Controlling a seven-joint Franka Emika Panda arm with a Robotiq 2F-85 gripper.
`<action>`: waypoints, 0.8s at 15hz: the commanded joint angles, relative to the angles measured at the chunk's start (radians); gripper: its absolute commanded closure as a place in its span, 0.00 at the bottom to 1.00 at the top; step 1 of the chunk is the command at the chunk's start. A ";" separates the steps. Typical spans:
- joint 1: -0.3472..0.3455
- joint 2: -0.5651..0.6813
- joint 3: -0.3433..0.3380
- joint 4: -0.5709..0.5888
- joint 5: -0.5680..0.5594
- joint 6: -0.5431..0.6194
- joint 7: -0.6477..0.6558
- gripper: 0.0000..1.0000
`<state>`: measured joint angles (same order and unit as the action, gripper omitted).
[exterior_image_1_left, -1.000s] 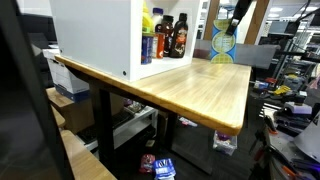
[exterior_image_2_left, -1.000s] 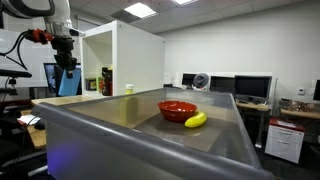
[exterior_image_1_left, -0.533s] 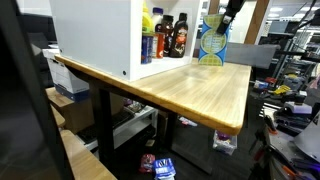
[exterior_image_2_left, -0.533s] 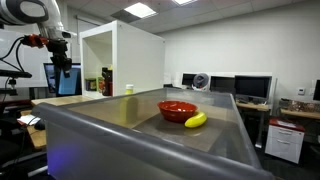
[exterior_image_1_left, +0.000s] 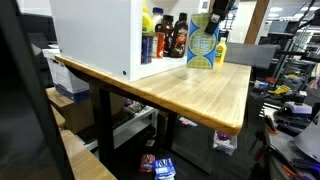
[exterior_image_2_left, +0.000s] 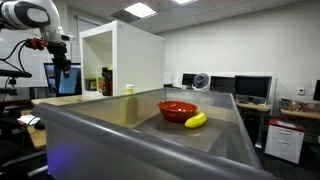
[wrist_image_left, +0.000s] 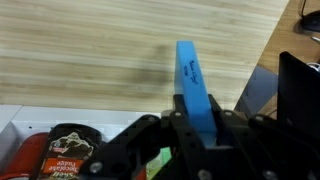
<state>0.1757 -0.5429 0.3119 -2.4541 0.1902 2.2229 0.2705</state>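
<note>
My gripper is shut on a flat blue box, seen edge-on in the wrist view and standing up between the jaws. In an exterior view the blue box, with a yellow and white pattern on its face, hangs just above the wooden table beside the open side of the white cabinet; the gripper grips it from the top. From the far side, the gripper carries the blue box to the left of the white cabinet.
Dark sauce bottles and a yellow bottle stand inside the cabinet, and the wrist view shows dark sauce bottles below. A yellow bottle stands behind the box. A red bowl and a banana lie on a grey surface.
The gripper has carried the blue box closer to the cabinet's open side. Its grip has not changed.
</note>
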 joint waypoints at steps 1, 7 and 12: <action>-0.005 0.079 0.011 0.068 -0.054 0.030 0.022 0.94; -0.007 0.132 0.019 0.147 -0.109 0.036 0.053 0.94; -0.015 0.177 0.025 0.214 -0.140 0.030 0.107 0.94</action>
<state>0.1737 -0.4062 0.3250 -2.2906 0.0860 2.2480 0.3240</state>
